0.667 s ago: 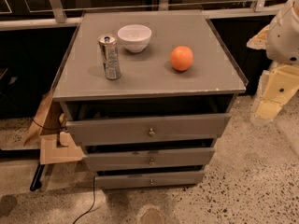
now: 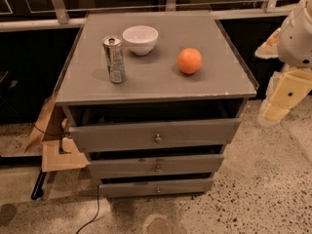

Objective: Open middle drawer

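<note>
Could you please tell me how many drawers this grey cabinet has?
3, stacked: top drawer under the cabinet top, middle drawer below it, bottom drawer nearest the floor. None seems hidden. The gripper hangs right of the cabinet.

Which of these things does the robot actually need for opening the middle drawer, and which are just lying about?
For the job: middle drawer; its knob; gripper, off to the cabinet's right, apart from it.

Just lying about: can, bowl and orange on top; top drawer; bottom drawer; cardboard box on the floor, left.
</note>
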You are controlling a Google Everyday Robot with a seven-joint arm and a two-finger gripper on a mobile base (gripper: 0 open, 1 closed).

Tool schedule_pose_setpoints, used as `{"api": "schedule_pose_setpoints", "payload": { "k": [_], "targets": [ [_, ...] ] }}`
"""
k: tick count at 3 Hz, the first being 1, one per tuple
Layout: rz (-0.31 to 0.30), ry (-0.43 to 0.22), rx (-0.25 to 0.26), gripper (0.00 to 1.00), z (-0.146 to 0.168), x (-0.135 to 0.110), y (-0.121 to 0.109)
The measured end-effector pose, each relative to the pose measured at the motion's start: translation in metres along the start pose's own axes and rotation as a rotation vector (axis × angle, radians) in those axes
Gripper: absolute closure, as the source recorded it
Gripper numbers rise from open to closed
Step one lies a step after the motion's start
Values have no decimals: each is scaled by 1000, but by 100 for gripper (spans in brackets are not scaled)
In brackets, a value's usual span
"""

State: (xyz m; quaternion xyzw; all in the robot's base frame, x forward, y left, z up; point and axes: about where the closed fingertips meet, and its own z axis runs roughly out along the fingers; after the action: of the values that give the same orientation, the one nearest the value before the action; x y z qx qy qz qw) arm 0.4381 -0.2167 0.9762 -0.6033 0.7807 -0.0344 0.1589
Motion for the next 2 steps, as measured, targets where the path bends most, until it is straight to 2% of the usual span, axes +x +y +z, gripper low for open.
{"api": "schedule_pose_setpoints", "payload": {
  "k": [1,2],
  "targets": [
    [16,-9,-4,39,13,4,8],
    [46,-39,-29,63,48,17,28]
  ]
}}
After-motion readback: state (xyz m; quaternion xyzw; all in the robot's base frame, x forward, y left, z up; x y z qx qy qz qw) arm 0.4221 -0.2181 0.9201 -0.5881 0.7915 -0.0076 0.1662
